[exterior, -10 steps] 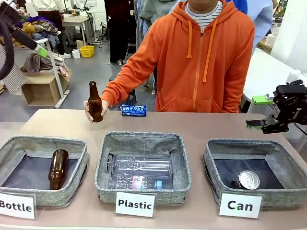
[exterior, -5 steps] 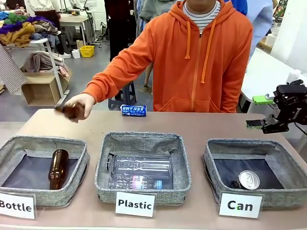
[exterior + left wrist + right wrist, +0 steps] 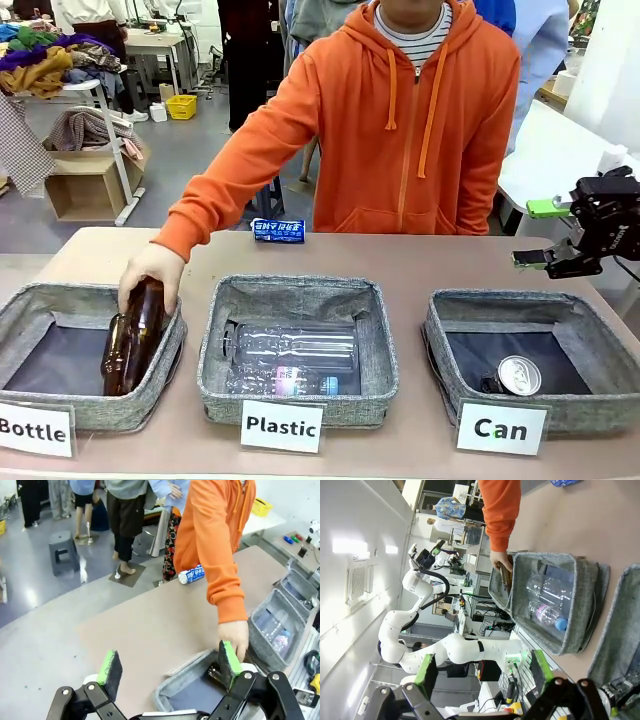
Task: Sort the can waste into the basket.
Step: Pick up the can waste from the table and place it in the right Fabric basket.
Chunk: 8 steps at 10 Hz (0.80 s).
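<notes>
Left pincer (image 3: 169, 662) of mine gapes wide over the table (image 3: 150, 625); right pincer (image 3: 538, 235) open too, hanging by the basket (image 3: 437, 345). Blue can (image 3: 278, 231) sits far side.

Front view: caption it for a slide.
Person's hand holds a brown bottle in the Bottle basket; blue can lies beyond.

Can (image 3: 519, 376) in right basket (image 3: 503, 299); bottles (image 3: 292, 360) in middle basket (image 3: 297, 286); second can (image 3: 278, 231) on table (image 3: 420, 262) behind it.
</notes>
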Motion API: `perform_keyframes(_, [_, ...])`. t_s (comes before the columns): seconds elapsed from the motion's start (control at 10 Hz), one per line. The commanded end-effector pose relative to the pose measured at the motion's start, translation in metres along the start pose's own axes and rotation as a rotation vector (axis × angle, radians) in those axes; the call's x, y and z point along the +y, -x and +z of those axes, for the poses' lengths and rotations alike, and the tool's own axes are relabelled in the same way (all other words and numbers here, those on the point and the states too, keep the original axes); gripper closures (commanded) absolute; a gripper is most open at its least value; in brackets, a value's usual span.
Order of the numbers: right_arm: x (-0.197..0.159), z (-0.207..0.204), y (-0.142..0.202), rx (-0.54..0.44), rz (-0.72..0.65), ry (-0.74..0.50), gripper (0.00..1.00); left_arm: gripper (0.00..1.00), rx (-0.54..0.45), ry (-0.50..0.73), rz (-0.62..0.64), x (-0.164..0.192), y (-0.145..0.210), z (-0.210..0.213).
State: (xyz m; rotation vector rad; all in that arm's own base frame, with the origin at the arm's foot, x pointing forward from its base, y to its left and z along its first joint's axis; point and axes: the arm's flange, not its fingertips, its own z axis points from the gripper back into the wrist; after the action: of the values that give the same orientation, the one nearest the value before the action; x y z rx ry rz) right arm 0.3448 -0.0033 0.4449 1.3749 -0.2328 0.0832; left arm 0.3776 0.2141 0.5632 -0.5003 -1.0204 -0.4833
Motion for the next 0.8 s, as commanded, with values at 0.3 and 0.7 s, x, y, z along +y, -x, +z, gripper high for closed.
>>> perform_keyframes(0.3, [0.005,-0.002,-0.001,-0.006,-0.01,-0.016,0.0,0.0,0.16,0.057,-0.134,-0.008,-0.06,-0.054])
perform_keyframes(0.7, [0.005,-0.002,-0.001,-0.006,-0.01,-0.016,0.0,0.0,0.286,0.019,-0.155,-0.021,-0.098,-0.08])
